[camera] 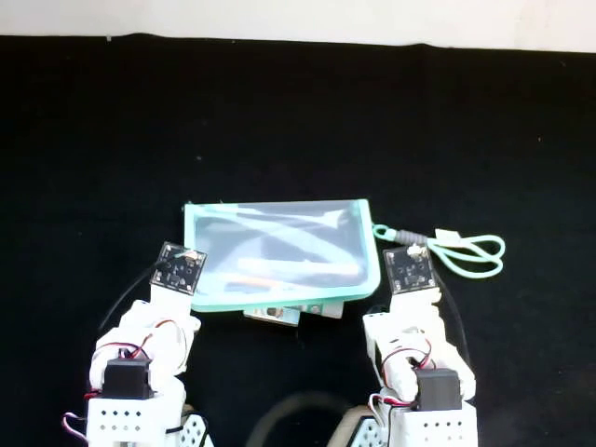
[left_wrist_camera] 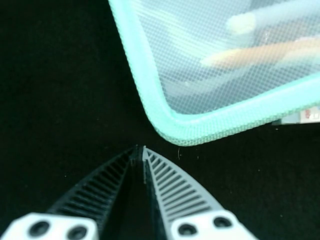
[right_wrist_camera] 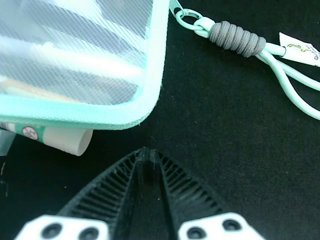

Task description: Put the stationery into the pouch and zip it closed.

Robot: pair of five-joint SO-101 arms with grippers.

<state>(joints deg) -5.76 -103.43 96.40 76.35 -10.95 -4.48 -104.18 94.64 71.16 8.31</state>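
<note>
right gripper (right_wrist_camera: 146, 152) is nearest: pinched shut, empty, tips just off the pouch's (right_wrist_camera: 150, 107) near right corner. left gripper (left_wrist_camera: 139, 149) likewise shut on nothing, just off the near left corner. the pouch lies flat on the bench (camera: 112, 140), long axis running across between the two arms, pens (left_wrist_camera: 260, 52) visible through the mesh. a white tube (right_wrist_camera: 65, 140) pokes out from under the pouch's near edge and lies along it, closer to the right gripper. the zip pull (right_wrist_camera: 187, 17) and cord (right_wrist_camera: 235, 37) trail off the far right corner. i'd work this with the right arm. i can't tell if the zip is open.
</note>
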